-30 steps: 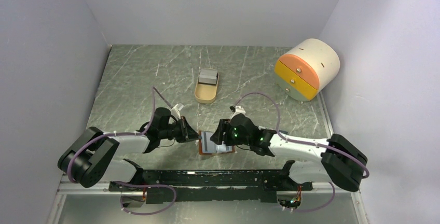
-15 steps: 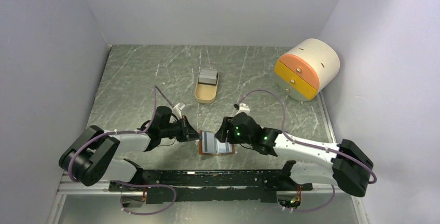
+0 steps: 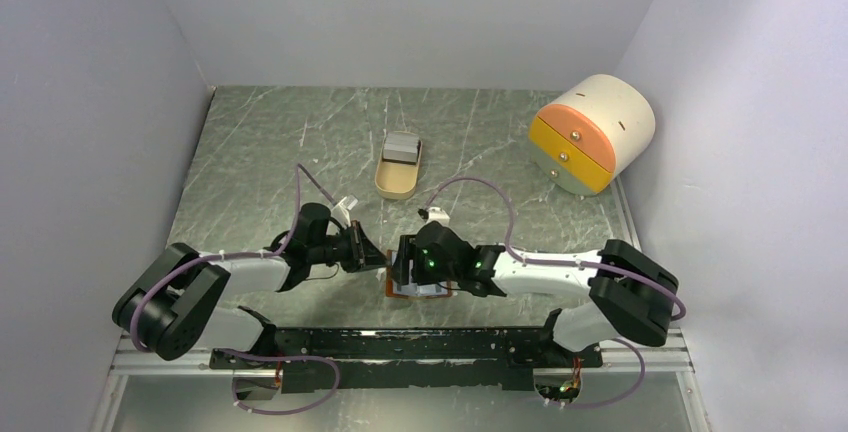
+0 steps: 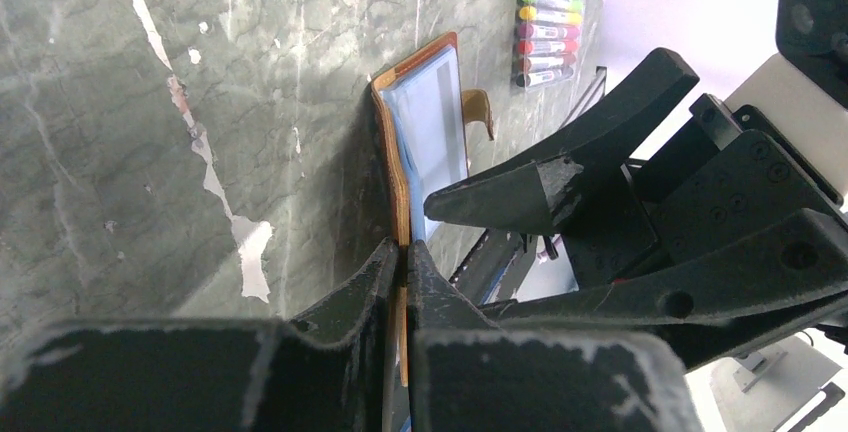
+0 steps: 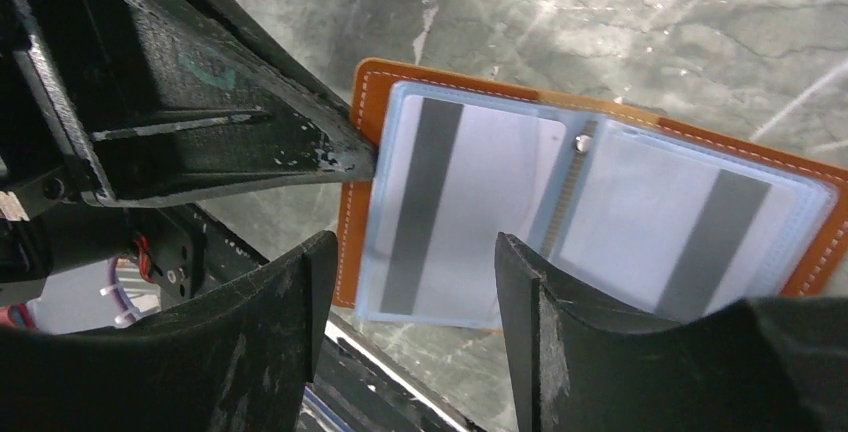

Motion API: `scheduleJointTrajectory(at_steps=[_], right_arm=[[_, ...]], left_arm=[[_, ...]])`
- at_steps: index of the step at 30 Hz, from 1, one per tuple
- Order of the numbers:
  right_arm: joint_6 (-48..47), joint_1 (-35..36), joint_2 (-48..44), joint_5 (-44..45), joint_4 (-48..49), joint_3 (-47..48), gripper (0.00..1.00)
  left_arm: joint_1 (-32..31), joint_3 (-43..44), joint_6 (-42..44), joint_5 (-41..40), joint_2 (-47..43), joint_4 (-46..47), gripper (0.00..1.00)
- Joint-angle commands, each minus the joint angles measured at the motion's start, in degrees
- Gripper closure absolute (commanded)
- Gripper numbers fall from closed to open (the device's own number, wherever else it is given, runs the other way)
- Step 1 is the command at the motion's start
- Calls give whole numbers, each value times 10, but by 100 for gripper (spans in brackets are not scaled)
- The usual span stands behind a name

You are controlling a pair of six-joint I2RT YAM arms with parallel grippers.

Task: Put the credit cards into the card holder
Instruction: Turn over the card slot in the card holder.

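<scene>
card holder (image 5: 352, 222) lies open on the table (image 3: 260, 152) near the front edge, between both grippers. left gripper (image 4: 403, 252) pinches its left leather edge. right gripper (image 5: 412, 252) is spread over the left page; contact unclear. grey-striped credit cards (image 5: 690, 222) sit in the clear sleeves.

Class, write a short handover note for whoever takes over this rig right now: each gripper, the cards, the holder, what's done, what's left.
Left gripper: shut on the holder at its edge; the holder lies open on the table.
Right gripper: open, empty, over the holder.
Cards: two show in the holder's clear sleeves.
Done: those two look seated.
Left: the grey stack in the tan tray may be more cards; check, then load them.
</scene>
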Motion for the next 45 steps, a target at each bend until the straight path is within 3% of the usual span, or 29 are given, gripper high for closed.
scheduleJointTrajectory(at_steps=[1,12,21,45], right_arm=[[4,7,17,6,12,18,37],[4,8,10,27,-11,13,45],[11,8,-18,34,-20,13,43],[7,7,10,49,-37,9,47]], left_arm=[[-1,14,-8,18,-6,16,91],[-3,11,-8,15,-8,18,91],[-2,11,-6,12,-8,14,91],[-4,5,-13,14,-7,24,91]])
